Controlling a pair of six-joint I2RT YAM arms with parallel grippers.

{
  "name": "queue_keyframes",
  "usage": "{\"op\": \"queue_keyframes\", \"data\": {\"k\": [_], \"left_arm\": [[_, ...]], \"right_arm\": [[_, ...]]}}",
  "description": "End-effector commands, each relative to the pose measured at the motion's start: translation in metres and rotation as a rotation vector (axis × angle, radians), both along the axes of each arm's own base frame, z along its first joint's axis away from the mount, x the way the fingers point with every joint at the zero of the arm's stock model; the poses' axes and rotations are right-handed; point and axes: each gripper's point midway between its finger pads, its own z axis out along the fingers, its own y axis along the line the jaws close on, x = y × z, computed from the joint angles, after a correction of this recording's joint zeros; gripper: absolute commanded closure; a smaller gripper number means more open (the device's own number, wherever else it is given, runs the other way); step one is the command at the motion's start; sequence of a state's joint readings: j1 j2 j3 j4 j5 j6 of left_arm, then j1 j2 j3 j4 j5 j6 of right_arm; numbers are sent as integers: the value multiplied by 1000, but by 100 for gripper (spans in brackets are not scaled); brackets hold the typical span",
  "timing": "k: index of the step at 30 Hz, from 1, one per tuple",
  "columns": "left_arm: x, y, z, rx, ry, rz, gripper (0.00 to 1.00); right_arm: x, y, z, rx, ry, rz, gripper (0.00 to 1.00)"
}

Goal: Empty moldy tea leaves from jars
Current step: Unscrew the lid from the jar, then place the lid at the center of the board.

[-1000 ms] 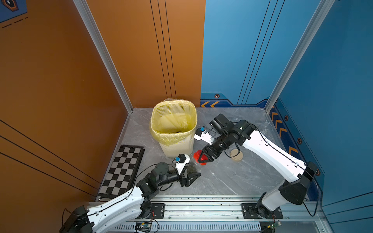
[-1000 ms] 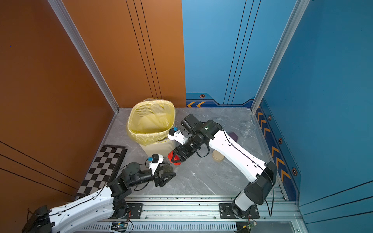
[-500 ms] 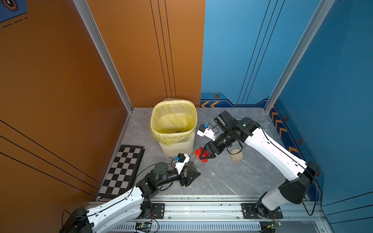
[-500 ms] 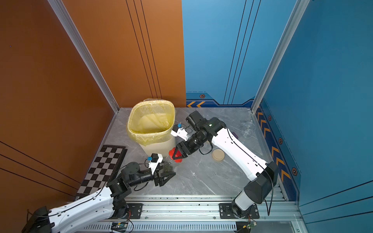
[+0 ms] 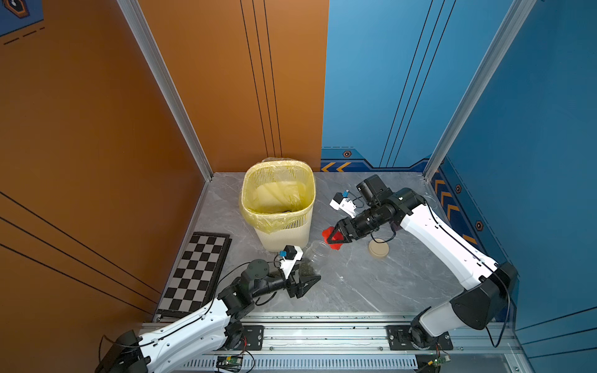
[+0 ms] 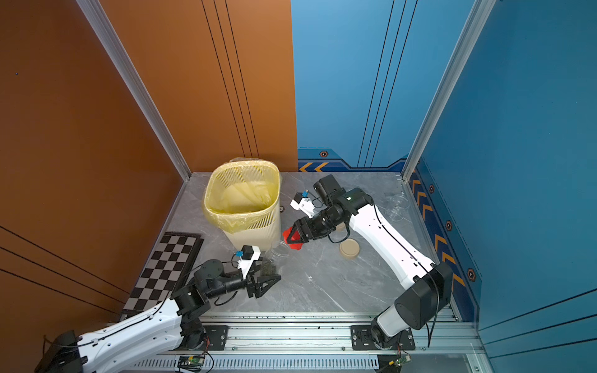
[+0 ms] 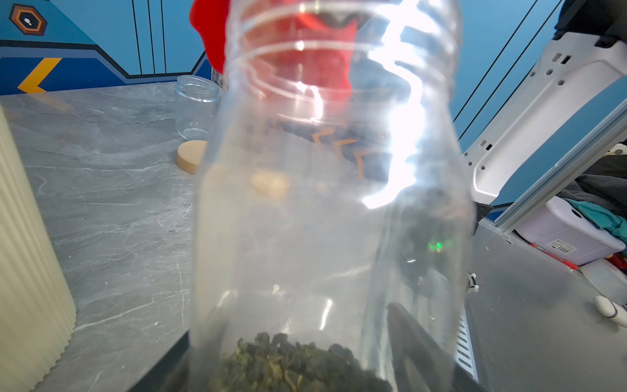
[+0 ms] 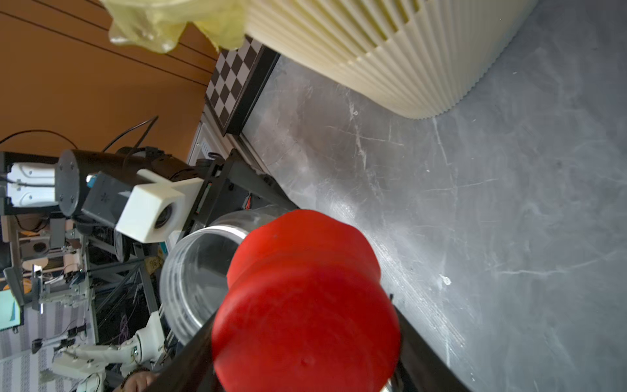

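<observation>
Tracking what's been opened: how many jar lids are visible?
3. The red lid in the right hand; one beige lid on the table nearby; another beige lid, partly hidden, behind the right arm.

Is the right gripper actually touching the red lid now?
Touching. In the right wrist view the red lid sits clamped between the black fingers of the right gripper, one on each side; both top views agree.

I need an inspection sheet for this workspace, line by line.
Surface: grey marbled tabletop.
Job's things: open jar, tea leaves inside; red lid off; empty jar and beige lid on the tabletop; bin lined with a yellow bag.
Clutter: chessboard beside the bin.
Grippers: left gripper, jaws closed on the open jar; right gripper, jaws closed on the red lid.
Cables: black cable hanging by the right wrist.
Surroundings: orange wall, blue wall.
</observation>
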State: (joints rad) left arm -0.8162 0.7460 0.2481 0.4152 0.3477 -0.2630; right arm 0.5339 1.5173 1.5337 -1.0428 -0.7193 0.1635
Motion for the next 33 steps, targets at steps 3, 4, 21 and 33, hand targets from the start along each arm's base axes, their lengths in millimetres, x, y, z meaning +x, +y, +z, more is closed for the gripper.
{"op": "queue_keyframes", "data": {"k": [3, 4, 21, 33], "left_arm": [[7, 3, 11, -28, -25, 36, 41], [7, 3, 11, -28, -24, 37, 41], [13, 9, 11, -27, -24, 95, 41], [8, 14, 18, -34, -27, 109, 40]], "right_arm": [[49, -33, -16, -81, -106, -294, 43], [54, -40, -26, -143, -137, -324, 43], [57, -57, -169, -719, -250, -284, 42], [47, -37, -215, -739, -213, -238, 42]]}}
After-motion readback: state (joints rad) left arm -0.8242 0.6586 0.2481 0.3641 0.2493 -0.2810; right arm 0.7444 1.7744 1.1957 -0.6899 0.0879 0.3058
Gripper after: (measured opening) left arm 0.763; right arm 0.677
